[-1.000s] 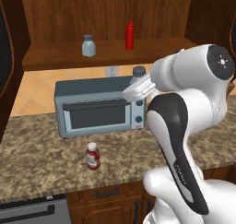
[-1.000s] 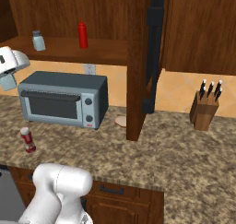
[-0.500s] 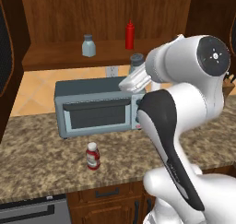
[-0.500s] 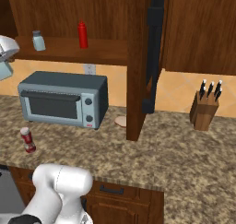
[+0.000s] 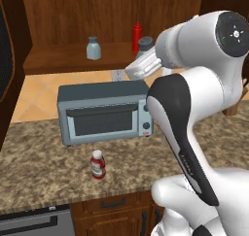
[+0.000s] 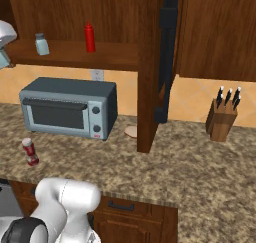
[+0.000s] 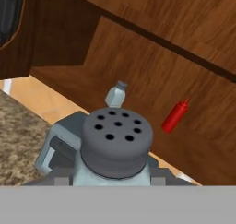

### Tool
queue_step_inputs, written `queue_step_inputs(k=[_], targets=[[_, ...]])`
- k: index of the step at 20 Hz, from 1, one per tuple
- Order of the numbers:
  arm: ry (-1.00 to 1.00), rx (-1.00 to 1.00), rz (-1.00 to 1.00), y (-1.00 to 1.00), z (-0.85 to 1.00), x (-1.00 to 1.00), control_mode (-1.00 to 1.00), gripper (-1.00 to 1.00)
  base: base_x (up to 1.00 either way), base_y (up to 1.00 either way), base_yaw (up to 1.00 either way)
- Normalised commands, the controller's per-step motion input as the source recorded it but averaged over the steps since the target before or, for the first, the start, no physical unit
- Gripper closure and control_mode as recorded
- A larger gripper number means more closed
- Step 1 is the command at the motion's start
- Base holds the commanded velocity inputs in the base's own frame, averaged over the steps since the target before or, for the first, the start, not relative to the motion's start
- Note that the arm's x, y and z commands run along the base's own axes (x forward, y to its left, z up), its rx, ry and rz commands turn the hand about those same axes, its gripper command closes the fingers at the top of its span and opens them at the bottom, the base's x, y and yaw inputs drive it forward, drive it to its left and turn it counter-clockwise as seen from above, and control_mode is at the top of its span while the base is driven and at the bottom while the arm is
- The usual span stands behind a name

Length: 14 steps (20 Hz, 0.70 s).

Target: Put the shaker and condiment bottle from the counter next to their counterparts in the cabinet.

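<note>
Here the pincer (image 7: pixel 117 184) clamps the shaker (image 7: pixel 117 149) by its body below the cap, aloft at four o'clock of its twin (image 5: pixel 93 48); light, rigid, slick-sided, likely.

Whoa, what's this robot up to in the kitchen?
It is tidying seasonings into the cabinet. The gripper is shut on the shaker, held up near the shelf where a matching shaker and a red squeeze bottle stand. The condiment bottle waits on the counter, in front of the toaster oven.
</note>
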Motion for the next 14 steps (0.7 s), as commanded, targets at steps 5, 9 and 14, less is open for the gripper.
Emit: queue_step_inputs(k=[5, 9, 14], targets=[[-0.13, 0.11, 0.0, 0.0, 0.09, 0.0, -1.0, 1.0, 0.0, 0.0, 0.0], [-0.05, 0.06, 0.02, 0.04, -0.09, 0.15, -1.0, 1.0, 0.0, 0.0, 0.0], [0.0, 0.21, 0.03, -0.14, 0.03, 0.53, -1.0, 1.0, 0.0, 0.0, 0.0]])
